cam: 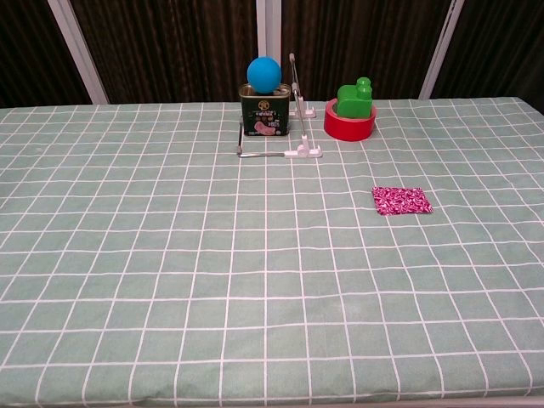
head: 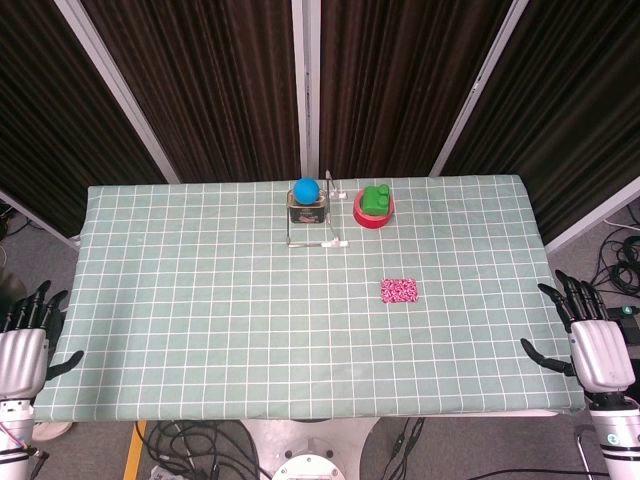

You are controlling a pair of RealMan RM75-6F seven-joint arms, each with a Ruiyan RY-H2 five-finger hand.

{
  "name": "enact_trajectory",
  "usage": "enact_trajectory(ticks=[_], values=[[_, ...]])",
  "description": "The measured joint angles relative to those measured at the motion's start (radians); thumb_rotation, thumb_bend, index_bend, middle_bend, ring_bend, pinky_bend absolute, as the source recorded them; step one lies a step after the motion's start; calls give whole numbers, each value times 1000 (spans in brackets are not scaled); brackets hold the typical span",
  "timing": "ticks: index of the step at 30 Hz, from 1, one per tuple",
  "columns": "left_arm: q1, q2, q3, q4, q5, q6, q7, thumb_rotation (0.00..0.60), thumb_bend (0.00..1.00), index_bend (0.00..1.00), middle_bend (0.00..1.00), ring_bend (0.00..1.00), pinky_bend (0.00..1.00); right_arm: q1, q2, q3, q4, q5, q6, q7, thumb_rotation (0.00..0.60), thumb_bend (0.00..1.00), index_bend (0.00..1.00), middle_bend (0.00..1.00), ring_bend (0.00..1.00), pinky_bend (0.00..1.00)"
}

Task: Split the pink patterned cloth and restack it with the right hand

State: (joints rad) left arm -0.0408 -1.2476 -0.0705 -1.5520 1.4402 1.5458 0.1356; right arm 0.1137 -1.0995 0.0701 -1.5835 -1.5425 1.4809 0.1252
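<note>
While both hands idle off the bench edges, your right hand (head: 592, 345) hangs released, fingers spread, holding nothing; left hand (head: 25, 340) likewise. Pink patterned cloth (head: 398, 290) lies flat right of centre, near your right side, likely for easy reach.

We see a pink patterned cloth (cam: 401, 201), a blue ball (cam: 264, 74), a red ring (cam: 348, 127), and the bench (cam: 170, 280) covered in green with white grid lines.

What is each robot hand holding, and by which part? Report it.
Nothing is held. The left robot hand and right robot hand are open, off the table's sides. The cloth lies untouched.
</note>
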Motion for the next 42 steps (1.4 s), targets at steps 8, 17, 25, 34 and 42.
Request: enact_trajectory(ticks=[8,17,25,34,42], values=[[11,7,8,0,5,11,-8,600,61,185,131,133,151,-1,-1,-6,4,-11,4,9,462,161,151,0,0,0],[16,8,11,3,7,9,-20,600,60,185,131,133,151,-2,-1,-7,-5,-12,7,-8,462,161,151,0,0,0],[14,6,13,13,8,1,-24,600,61,185,131,133,151,48,-49,6,-25,16,-78,-139,362,426,203,0,0,0],[10,8,12,19,6,-8,-32,600,61,185,131,133,151,197,-195,52,-15,183,-337,-320,101,597,280,0,0,0],[9,15,16,13,3,-22,-33,600,60,185,131,133,151,321,-361,99,87,402,-489,-471,77,568,286,0,0,0]])
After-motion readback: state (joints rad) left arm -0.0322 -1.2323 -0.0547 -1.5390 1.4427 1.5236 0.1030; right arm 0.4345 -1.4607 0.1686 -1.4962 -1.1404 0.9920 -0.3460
